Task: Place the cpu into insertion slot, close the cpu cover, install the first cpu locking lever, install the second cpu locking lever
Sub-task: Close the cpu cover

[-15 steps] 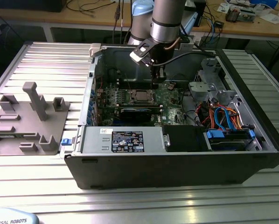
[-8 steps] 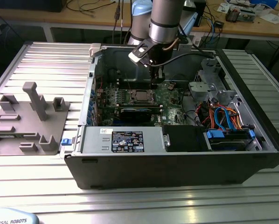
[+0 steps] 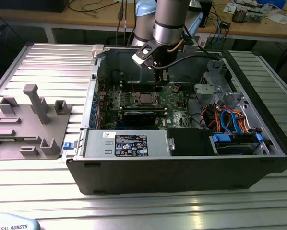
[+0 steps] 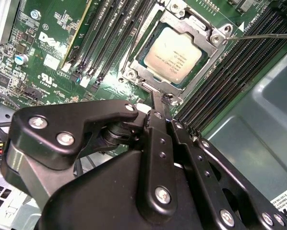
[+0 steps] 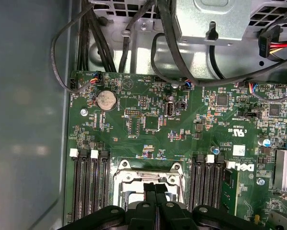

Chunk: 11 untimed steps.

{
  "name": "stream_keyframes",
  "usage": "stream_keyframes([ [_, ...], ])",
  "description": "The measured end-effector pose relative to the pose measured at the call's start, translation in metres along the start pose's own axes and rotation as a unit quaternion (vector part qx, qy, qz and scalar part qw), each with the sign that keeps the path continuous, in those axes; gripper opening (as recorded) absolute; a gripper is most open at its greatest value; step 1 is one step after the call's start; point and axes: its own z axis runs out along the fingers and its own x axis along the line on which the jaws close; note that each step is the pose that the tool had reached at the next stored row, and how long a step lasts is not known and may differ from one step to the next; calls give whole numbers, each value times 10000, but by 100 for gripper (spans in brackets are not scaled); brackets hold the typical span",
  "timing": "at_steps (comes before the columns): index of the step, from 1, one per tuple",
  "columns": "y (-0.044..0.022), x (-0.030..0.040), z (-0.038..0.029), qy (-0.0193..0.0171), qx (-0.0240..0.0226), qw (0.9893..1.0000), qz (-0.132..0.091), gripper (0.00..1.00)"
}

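Note:
In the second wrist view the cpu (image 4: 178,49), a square chip with a silver-grey top, lies flat in the insertion slot (image 4: 130,74) on the green motherboard. The cpu cover (image 4: 159,81), a silvery frame, lies down around it. A thin metal locking lever (image 4: 270,35) runs out from one corner of the socket, across the black memory slots. My gripper (image 4: 156,96) is shut, its fingertips together just off the socket's edge with nothing seen between them. In the first wrist view the gripper (image 5: 155,187) hangs over the socket frame (image 5: 148,170). In the exterior view the gripper (image 3: 160,85) hangs above the cpu (image 3: 144,99).
The open computer case (image 3: 182,167) walls the board in on all sides. Black memory slots (image 5: 90,184) flank the socket, and cable bundles (image 5: 134,43) cross above the board. Drive bays with blue and orange cables (image 3: 230,120) fill the exterior view's right. A grey fixture (image 3: 33,120) stands outside the case.

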Motion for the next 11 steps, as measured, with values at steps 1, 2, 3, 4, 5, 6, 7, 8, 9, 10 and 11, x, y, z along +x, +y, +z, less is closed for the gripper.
stream_keyframes([
  [1,0,0,0,0,0,10000,0,11],
  [2,0,0,0,0,0,10000,0,11],
  [3,-3,0,1,0,0,10000,1,11],
  [4,-8,0,1,0,0,10000,1,11],
  [5,-16,1,1,1,0,10000,1,11],
  [6,-27,2,2,1,0,10000,0,11],
  [7,-34,2,3,0,0,10000,0,11],
  [8,-39,3,3,0,0,10000,0,11],
  [9,-49,3,5,0,0,10000,1,11],
  [10,-56,4,7,0,0,10000,0,11],
  [11,-66,4,9,0,0,10000,1,11],
])
